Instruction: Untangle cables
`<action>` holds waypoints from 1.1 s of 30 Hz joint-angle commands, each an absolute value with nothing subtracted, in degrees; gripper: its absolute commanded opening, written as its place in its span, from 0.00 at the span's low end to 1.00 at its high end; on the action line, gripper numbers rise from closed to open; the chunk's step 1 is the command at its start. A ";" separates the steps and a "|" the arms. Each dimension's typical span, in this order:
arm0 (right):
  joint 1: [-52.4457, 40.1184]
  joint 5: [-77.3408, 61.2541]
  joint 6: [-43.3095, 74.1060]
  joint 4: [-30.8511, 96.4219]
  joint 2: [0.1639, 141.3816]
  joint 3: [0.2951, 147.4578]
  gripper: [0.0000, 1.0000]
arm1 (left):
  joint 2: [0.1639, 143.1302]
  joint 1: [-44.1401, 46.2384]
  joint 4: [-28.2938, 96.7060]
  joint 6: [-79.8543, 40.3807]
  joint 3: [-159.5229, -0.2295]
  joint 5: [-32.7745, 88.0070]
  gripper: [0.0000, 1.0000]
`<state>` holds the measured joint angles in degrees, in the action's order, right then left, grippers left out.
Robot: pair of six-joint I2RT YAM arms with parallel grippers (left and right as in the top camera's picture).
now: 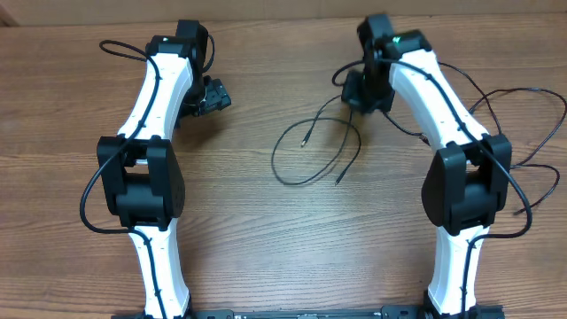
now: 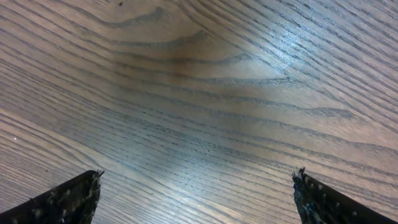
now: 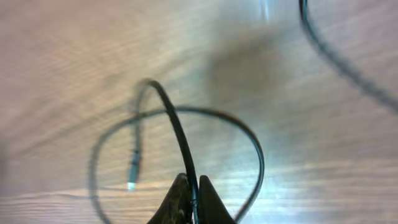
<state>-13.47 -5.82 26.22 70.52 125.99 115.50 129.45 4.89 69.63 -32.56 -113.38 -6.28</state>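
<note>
Cables (image 3: 180,138): where do they lie now? asks Mira.

Right at the right pincer (image 3: 191,186), answers Tomas. Its fingers are pressed together on one thin strand, which rises from the tips and curves away ahead of them. A wide loop spreads in front of the tips, and this strand crosses it; I cannot tell if it goes over or under. One plug (image 3: 133,174) lies inside the loop, a little to the left of the tips.

And the left pincer (image 2: 198,177)?

Its fingers stand wide apart and hold nothing. Under it I see only bare table (image 2: 186,74). The cables are well apart from it, on the side of the other arm.

What can go wrong from here?

I think three things. If the right pincer pulls while nothing holds the rest down, the whole bundle can slide after it and the crossing is not opened. If it pulls in a wrong direction, the loop can close on the plug and make a tight knot. Also the strand is very thin and only the tips clamp it, so a quick move can let it slip out.
</note>
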 commanded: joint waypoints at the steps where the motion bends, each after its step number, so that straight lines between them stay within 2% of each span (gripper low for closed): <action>1: -11.29 -0.93 23.64 70.83 125.36 119.02 0.04 | 128.51 5.28 69.60 -31.70 -113.32 -6.98 1.00; 8: -8.16 9.32 22.02 71.26 125.38 118.89 0.04 | 128.51 5.28 69.58 -31.70 -113.32 -6.98 0.99; 13: -6.63 3.75 22.00 73.32 125.38 118.89 0.04 | 128.51 5.28 69.60 -31.70 -113.32 -6.98 1.00; 14: -6.63 1.87 21.98 73.89 125.38 118.89 0.10 | 128.51 5.28 69.60 -31.70 -113.32 -6.98 1.00; 15: -6.63 -0.30 22.00 74.32 125.38 118.76 0.25 | 128.51 5.28 69.60 -31.70 -113.32 -6.98 0.99; 16: -6.76 -2.37 22.02 74.54 125.38 118.32 0.59 | 128.51 5.28 69.60 -31.70 -113.32 -6.98 0.99; 17: -7.09 -4.71 22.02 74.83 125.38 117.78 0.85 | 128.51 5.28 69.60 -31.70 -113.32 -6.98 1.00; 18: -7.49 -7.22 22.02 75.31 125.38 116.95 0.97 | 128.51 5.28 69.60 -31.70 -113.32 -6.98 0.99; 19: -7.90 -8.97 22.02 75.40 125.38 115.87 1.00 | 128.51 5.28 69.60 -31.70 -113.32 -6.98 1.00; 24: -9.93 -14.04 28.25 75.48 125.38 108.66 0.98 | 128.51 5.28 69.60 -31.70 -113.32 -6.98 1.00; 25: -10.11 -15.11 30.81 75.57 125.38 107.15 0.94 | 128.51 5.28 69.60 -31.70 -113.32 -6.98 1.00; 26: -10.31 -15.92 34.37 75.88 125.38 105.54 0.83 | 128.51 5.28 69.60 -31.70 -113.32 -6.98 0.99; 27: -10.48 -16.47 37.60 76.49 125.38 104.12 0.79 | 128.51 5.28 69.60 -31.70 -113.32 -6.98 0.99; 30: -11.14 -16.86 47.03 77.12 125.38 99.46 0.80 | 128.51 5.28 69.60 -31.70 -113.32 -6.98 1.00; 33: -12.32 -16.93 54.15 76.86 125.38 94.54 0.87 | 128.51 5.28 69.60 -31.70 -113.32 -6.98 1.00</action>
